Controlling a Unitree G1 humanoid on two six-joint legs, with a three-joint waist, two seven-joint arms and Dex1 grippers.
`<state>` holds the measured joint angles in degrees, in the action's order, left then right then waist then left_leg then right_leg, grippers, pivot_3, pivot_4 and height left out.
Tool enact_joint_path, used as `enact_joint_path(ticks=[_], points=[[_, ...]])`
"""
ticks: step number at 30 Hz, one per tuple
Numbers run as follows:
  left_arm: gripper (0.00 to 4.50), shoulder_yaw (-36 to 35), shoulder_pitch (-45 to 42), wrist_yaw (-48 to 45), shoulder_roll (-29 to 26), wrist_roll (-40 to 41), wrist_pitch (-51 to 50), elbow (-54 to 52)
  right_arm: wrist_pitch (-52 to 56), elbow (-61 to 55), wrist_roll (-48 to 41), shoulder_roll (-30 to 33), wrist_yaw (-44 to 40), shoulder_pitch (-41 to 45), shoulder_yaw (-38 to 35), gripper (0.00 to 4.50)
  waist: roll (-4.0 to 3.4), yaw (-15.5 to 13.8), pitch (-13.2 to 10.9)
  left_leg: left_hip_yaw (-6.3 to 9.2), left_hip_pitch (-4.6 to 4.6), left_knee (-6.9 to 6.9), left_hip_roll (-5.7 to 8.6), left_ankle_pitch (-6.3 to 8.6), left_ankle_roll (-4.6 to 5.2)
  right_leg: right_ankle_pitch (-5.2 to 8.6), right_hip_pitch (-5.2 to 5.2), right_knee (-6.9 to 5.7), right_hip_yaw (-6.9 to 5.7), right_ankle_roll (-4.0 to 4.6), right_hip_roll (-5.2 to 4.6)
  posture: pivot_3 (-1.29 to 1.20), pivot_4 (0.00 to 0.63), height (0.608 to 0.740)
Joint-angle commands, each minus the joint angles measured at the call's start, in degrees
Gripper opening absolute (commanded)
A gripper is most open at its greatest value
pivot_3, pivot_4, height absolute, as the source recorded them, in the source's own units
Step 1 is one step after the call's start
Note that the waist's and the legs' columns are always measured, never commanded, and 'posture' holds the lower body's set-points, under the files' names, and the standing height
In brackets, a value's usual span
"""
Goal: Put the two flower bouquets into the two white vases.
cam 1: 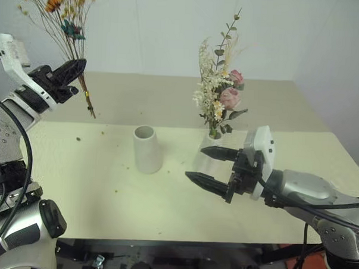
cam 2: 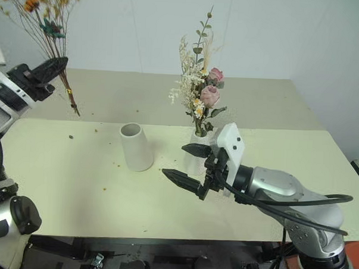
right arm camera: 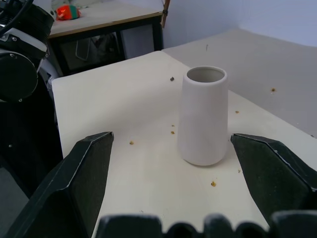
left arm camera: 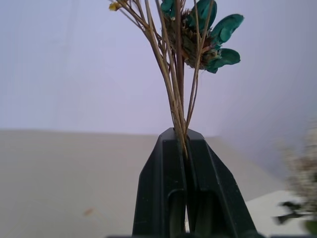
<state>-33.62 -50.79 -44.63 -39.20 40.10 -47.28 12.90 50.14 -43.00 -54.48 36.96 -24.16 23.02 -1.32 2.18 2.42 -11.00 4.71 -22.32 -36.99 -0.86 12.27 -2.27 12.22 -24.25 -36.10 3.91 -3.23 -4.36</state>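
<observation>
Looking over the head camera, I saw the left gripper (cam 1: 77, 67) at the upper left of the frame, its black fingers pressed together on the thin brown stems of the bouquet of small yellow and orange blossoms (cam 1: 60, 10), which hung clear of the pale cream table (cam 1: 93, 190). From the left wrist, the stems (left arm camera: 179, 94) rose straight out of the pinched fingertips, with a teal-petalled bloom (left arm camera: 208, 34) near the top of the frame.

At the centre of the frame stood the wide-mouthed tapered white vase (cam 1: 146, 148), upright with nothing in it. Just to its right, the taller bouquet of pink roses, cream sprigs and green leaves (cam 1: 220, 88) sat in the second white vase (cam 1: 210, 149), the vase partly hidden behind my right gripper (cam 1: 211, 165). That gripper hovered low at centre right, fingers spread wide and gripping nothing; its wrist view framed the wide-mouthed vase between them. Small crumbs (right arm camera: 213, 183) dotted the table. I could read no writing or labels anywhere.
</observation>
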Motion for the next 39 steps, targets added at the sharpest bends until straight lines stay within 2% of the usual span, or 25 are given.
enact_joint_path(ticks=[1, 9, 13, 18, 25, 33, 39], points=[[0.03, 2.8, -2.6, -14.9, -1.8, 2.9, 6.4, 4.7, -3.1, -3.0, 2.7, -0.5, 1.0, -1.1, -0.6, 4.5, 0.0, -0.1, 0.0, 0.0, -0.01, 0.0, 0.0, 0.0, 0.0, 0.0, 0.0, 0.0, 0.0, 0.0, 0.0, 0.0, 0.15, 0.74], [0.03, 9.8, -17.8, -39.4, -2.0, 0.3, 14.6, 32.1, -5.0, -4.4, 6.7, -0.5, 0.9, -3.6, -0.1, 4.5, 0.04, 0.0, 0.0, 0.0, -0.04, -0.01, 0.0, 0.0, 0.01, 0.01, 0.0, 0.03, -0.01, -0.01, 0.02, 0.0, 0.15, 0.74], [0.03, 12.2, -22.3, -47.1, 0.2, -1.8, 18.2, 41.8, -5.5, -4.9, 8.4, -1.2, 1.6, -4.3, 0.3, 4.5, 0.04, 0.3, 0.0, 0.0, -0.05, 0.0, -0.01, 0.0, 0.01, 0.01, -0.01, 0.02, -0.01, -0.01, 0.03, 0.0, 0.15, 0.74], [0.03, 17.3, -22.9, -47.9, 2.6, -2.9, 22.5, 46.4, -5.7, -5.8, 10.3, -2.2, 2.9, -4.8, 0.8, 4.5, 0.04, 0.2, 0.0, 0.0, -0.07, 0.0, -0.02, 0.0, 0.02, 0.02, -0.03, 0.0, -0.01, -0.01, 0.04, 0.0, 0.15, 0.74], [0.03, 18.3, -24.9, -47.9, 5.0, -6.4, 29.8, 53.8, -5.8, -7.2, 11.8, -3.1, 4.1, -6.9, 0.4, 4.5, 0.04, 0.1, 0.0, 0.01, -0.1, -0.01, -0.01, 0.0, 0.02, 0.02, -0.05, 0.01, -0.01, -0.01, 0.03, 0.0, 0.15, 0.74], [0.03, 21.0, -23.4, -47.9, 6.6, -10.8, 35.7, 55.8, -5.9, -7.5, 13.1, -3.3, 4.3, -7.9, 0.4, 4.5, 0.04, 0.2, 0.0, 0.01, -0.1, -0.01, -0.02, 0.0, 0.02, 0.02, -0.04, -0.01, -0.01, -0.02, 0.05, 0.0, 0.15, 0.74], [0.03, 21.9, -22.0, -47.9, 6.9, -10.3, 36.0, 54.5, -6.1, -7.5, 13.6, -3.5, 3.9, -8.4, 0.3, 4.5, 0.04, 0.1, 0.0, 0.01, -0.1, -0.01, -0.01, 0.0, 0.02, 0.02, -0.04, -0.01, -0.01, -0.02, 0.04, 0.0, 0.15, 0.74]])
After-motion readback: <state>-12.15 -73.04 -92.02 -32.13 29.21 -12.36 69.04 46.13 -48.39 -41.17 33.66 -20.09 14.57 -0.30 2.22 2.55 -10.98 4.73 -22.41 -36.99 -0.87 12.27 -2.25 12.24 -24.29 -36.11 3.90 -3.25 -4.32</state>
